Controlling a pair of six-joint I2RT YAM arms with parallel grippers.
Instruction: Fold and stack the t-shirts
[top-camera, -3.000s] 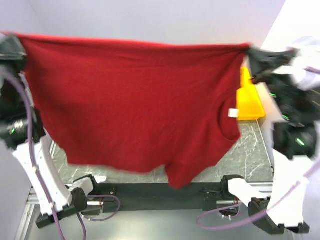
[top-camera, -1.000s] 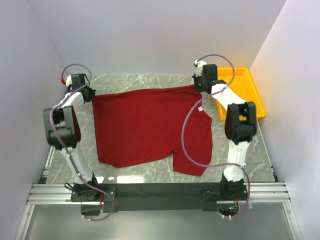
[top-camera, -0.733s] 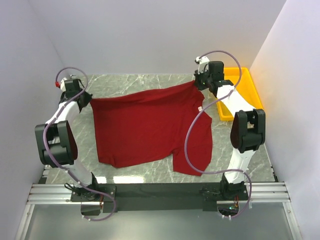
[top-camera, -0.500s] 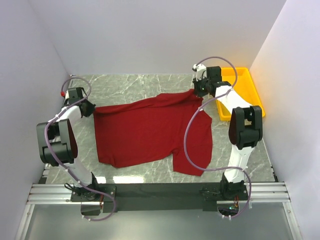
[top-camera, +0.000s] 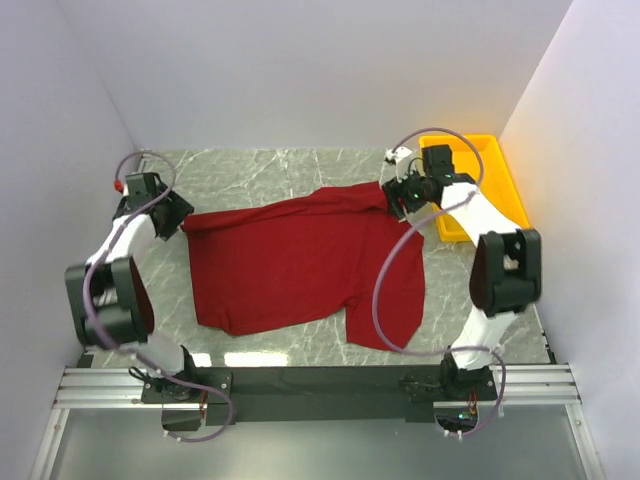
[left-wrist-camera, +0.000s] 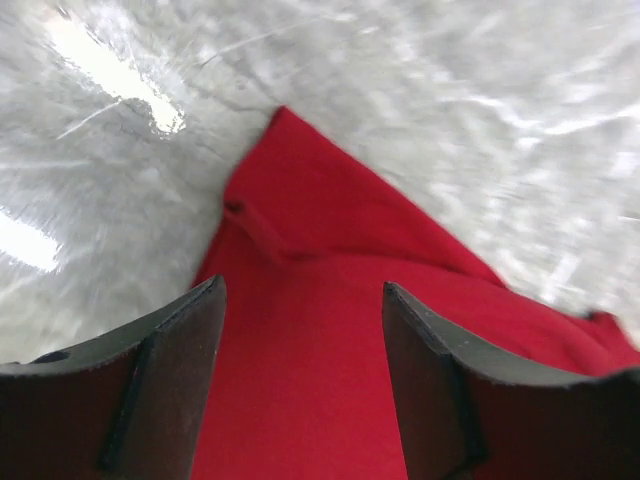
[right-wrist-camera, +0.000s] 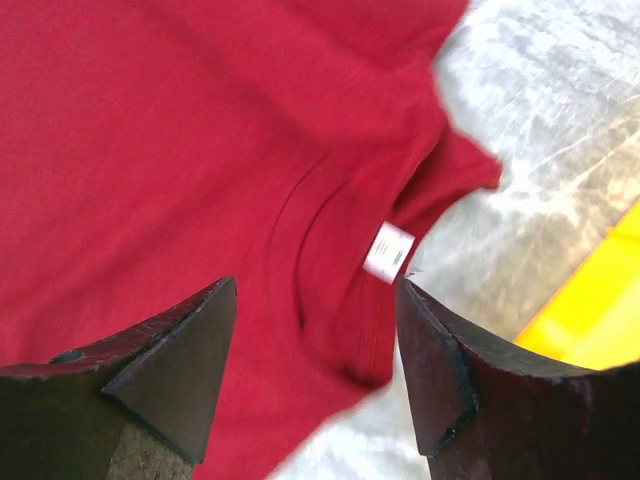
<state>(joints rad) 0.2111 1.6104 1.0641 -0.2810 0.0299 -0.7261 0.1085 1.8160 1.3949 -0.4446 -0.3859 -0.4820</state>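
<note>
Left gripper (left-wrist-camera: 302, 290) spread above the dark red t-shirt's (top-camera: 300, 260) far-left corner. Right gripper (right-wrist-camera: 315, 285) spread above its collar, white tag (right-wrist-camera: 388, 251) just beyond the fingertips.

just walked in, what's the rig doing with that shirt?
Two arms are working on one dark red t-shirt, which lies spread on the marble table with its far edge rumpled. The left claw hangs open over the shirt's far left corner. The right claw hangs open over the collar, by the white tag. Neither claw grips the cloth. No fold is made yet. A yellow tray sits at the far right.
</note>
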